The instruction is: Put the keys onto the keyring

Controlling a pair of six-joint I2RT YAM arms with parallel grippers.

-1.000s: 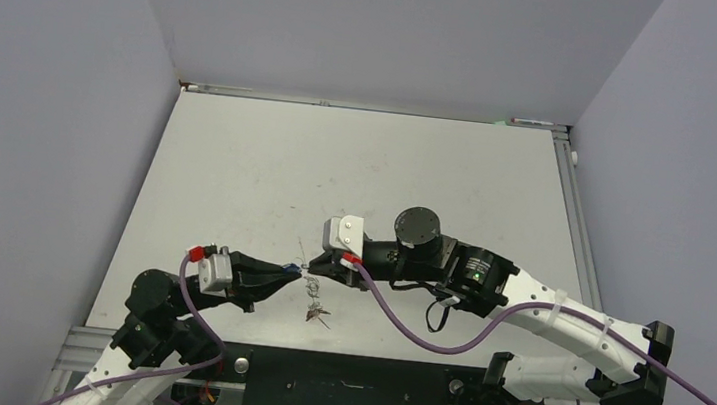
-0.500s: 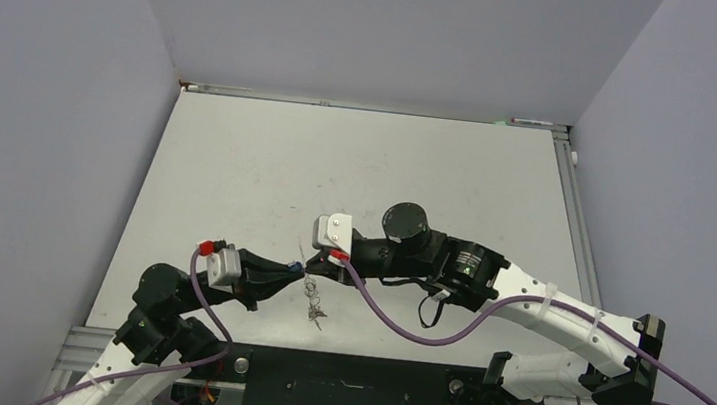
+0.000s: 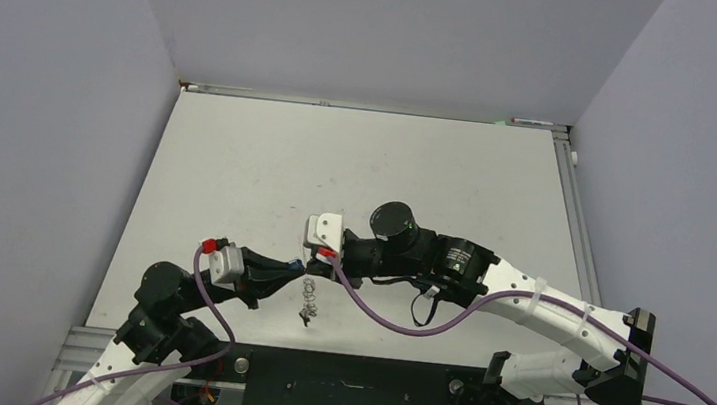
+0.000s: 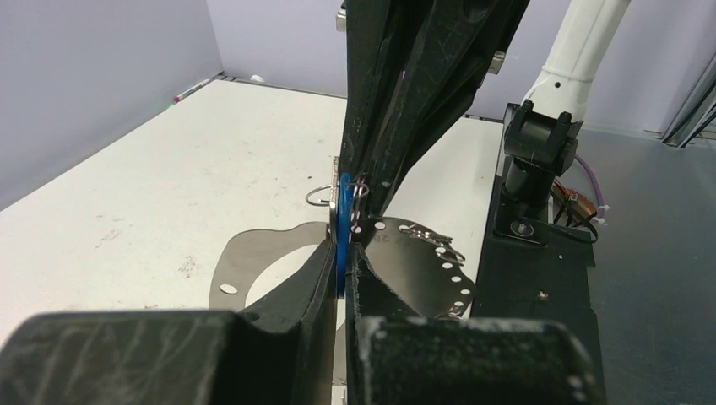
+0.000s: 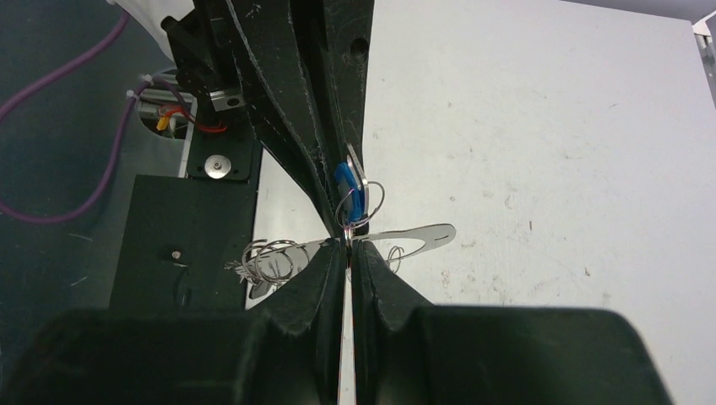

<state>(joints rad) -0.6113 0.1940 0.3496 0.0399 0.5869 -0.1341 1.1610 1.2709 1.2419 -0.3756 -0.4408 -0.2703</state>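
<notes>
Table (image 3: 359, 162): lies under everything; my arm bases sit at its near edge.
Left gripper (image 3: 296, 270): comes in from my left, meeting my right gripper (image 3: 311, 266) tip to tip above the table's near middle.
Tagged key (image 4: 342, 240): pinched in my left gripper, against the keyring's edge.
Keyring (image 5: 422, 234): hanging from a wire split ring pinched in my right gripper, extending from the tips toward the table's near edge.
Split rings (image 5: 270, 258): along the keyring's outer edge.

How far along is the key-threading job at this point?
Done: nothing confirmed; the cluster dangling under the keyring is too small to read. In hand: left gripper pinches the blue-tagged key at a wire split ring, and right gripper clamps that ring. Left: threading it on; the other keys aren't identifiable.
</notes>
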